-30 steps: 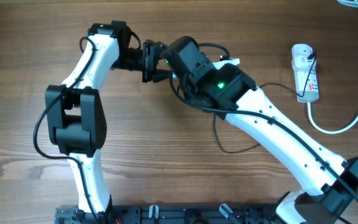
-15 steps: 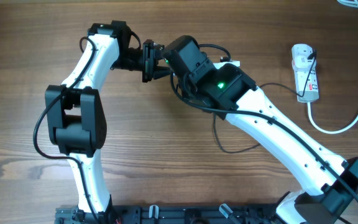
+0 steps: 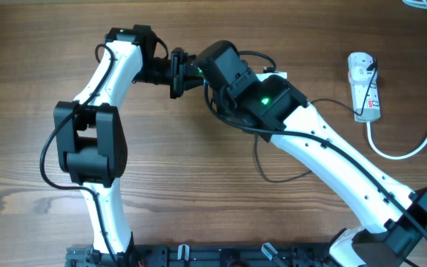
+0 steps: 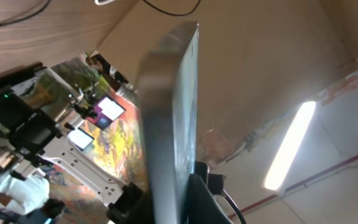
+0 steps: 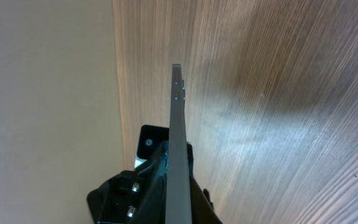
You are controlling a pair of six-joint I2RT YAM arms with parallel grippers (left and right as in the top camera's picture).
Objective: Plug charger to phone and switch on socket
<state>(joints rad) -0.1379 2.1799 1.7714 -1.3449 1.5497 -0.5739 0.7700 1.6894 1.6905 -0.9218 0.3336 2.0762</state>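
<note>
The phone (image 3: 195,73) is held on edge above the table at the far middle, between my two grippers. In the left wrist view the phone (image 4: 173,118) is a grey slab seen edge-on, and my left gripper (image 4: 173,208) is shut on its lower end. In the right wrist view the phone (image 5: 176,118) is a thin grey edge, and my right gripper (image 5: 178,193) is shut on it. In the overhead view the left gripper (image 3: 181,73) and the right gripper (image 3: 202,76) face each other. The charger cable (image 3: 260,165) loops under the right arm; its plug tip is hidden. The socket (image 3: 365,87) lies at the far right.
A thick white cord (image 3: 421,141) curves from the socket toward the right edge and the far right corner. The right arm's forearm (image 3: 325,148) crosses the table's middle diagonally. The left arm's elbow (image 3: 87,141) stands at the left.
The right wrist has edged slightly away from the left gripper. The phone stays held between the two grippers.
</note>
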